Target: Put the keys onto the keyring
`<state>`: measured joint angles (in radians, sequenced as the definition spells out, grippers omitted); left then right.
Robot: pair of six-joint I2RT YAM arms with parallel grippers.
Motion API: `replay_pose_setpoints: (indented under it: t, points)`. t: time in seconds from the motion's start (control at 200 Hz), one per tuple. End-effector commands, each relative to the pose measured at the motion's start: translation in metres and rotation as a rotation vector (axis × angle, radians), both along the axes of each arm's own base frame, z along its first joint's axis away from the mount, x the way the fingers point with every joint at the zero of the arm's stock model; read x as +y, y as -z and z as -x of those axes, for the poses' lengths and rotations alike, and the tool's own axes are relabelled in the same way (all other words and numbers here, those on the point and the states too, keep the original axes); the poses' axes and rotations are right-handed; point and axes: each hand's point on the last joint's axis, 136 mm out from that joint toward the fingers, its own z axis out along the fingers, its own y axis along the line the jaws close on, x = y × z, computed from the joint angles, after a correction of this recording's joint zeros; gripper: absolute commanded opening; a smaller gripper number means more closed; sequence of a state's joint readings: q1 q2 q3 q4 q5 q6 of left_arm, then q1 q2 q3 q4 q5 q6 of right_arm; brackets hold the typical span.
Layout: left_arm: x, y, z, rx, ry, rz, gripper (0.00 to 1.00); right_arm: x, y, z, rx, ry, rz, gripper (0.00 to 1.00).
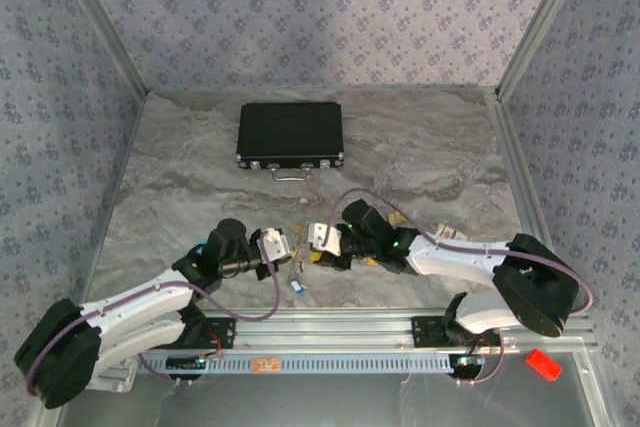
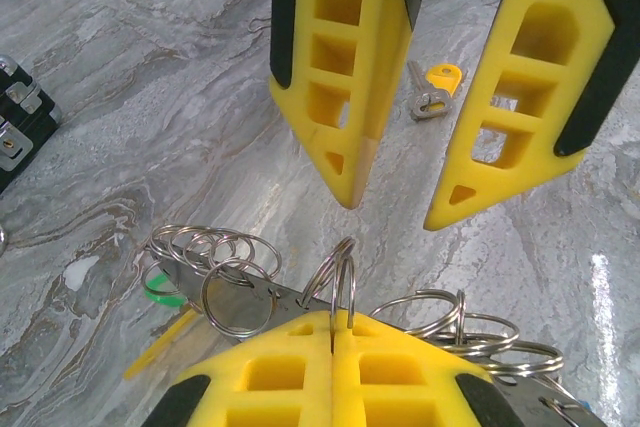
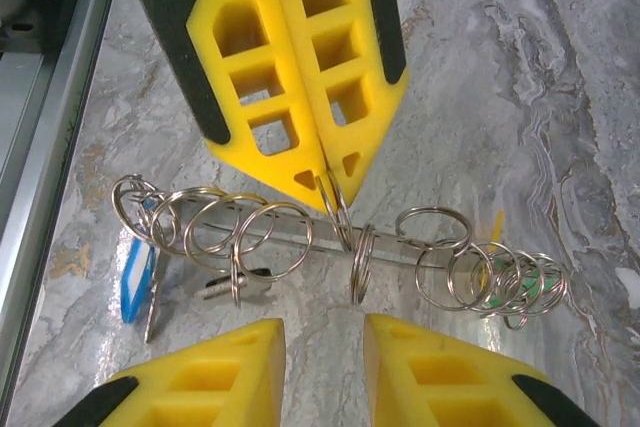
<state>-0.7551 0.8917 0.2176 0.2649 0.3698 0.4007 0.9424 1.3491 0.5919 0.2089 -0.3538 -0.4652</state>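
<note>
The keyring [image 3: 300, 237] is a thin metal strip strung with several silvery split rings, with a blue tag [image 3: 135, 279] at one end and a green tag [image 2: 160, 287] at the other. It lies low over the marble table between the two grippers. My left gripper [image 2: 335, 319] is shut on one upright ring [image 2: 342, 272] near the strip's middle. Facing it, my right gripper [image 3: 323, 332] stands open with nothing between its fingers, just short of the rings. One key with an orange-yellow head [image 2: 434, 90] lies on the table behind the right gripper [image 2: 392, 209]. A grey key [image 3: 225, 289] hangs near the blue tag.
A black case [image 1: 291, 135] with a handle lies at the back of the table. The aluminium rail [image 1: 400, 327] runs along the near edge, and a small red piece [image 1: 543, 364] sits beyond it at the right. Patterned walls close in the sides.
</note>
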Motion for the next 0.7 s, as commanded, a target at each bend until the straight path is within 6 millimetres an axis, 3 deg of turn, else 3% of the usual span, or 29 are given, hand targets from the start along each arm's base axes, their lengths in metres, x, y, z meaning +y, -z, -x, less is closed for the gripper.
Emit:
replay_pose_setpoints:
  t: [0.0, 0.355, 0.695]
  points:
    - [-0.004, -0.008, 0.002, -0.033, 0.021, 0.025, 0.00, 0.013, -0.014, -0.007, -0.055, -0.005, -0.038, 0.28]
    - [-0.002, -0.007, -0.002, 0.122, -0.051, -0.007, 0.00, 0.014, -0.012, -0.015, -0.079, 0.039, -0.029, 0.29]
    - [-0.006, -0.010, 0.004, 0.140, -0.042, -0.014, 0.00, 0.019, -0.017, -0.004, -0.064, -0.014, -0.041, 0.31]
